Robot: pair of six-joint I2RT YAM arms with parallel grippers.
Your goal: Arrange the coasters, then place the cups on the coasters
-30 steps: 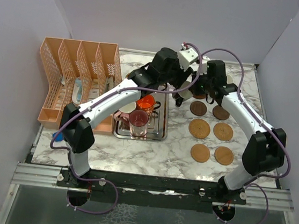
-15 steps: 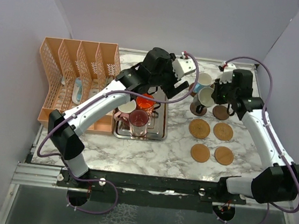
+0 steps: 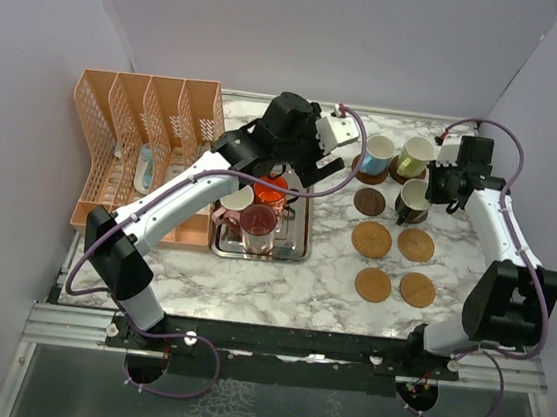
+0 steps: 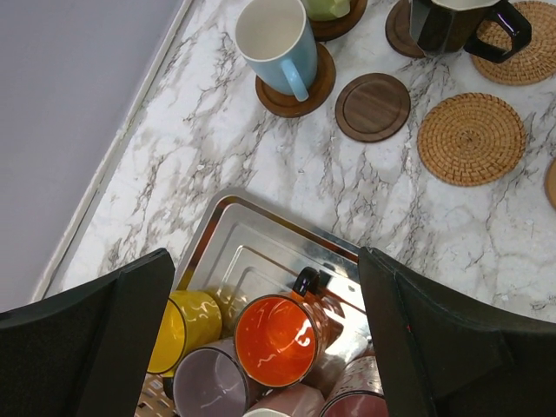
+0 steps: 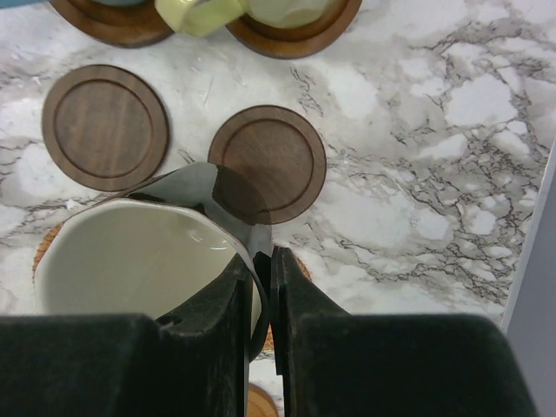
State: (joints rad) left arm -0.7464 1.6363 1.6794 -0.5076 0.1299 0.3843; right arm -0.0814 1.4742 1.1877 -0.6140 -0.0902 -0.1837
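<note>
Black cup point(image 3: 412, 201) carried rightward, round wooden coasters point(image 3: 368, 201), marbled table point(image 3: 301, 272)

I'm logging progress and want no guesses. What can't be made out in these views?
- Top view: the left arm covers part of the tray, so its cups cannot be counted.
- Left wrist view: the bottom edge cuts off the purple cup and its neighbours.
- Right wrist view: the black cup hides whether it rests on anything.
- Top view: what lies in the orange rack is too small.
</note>
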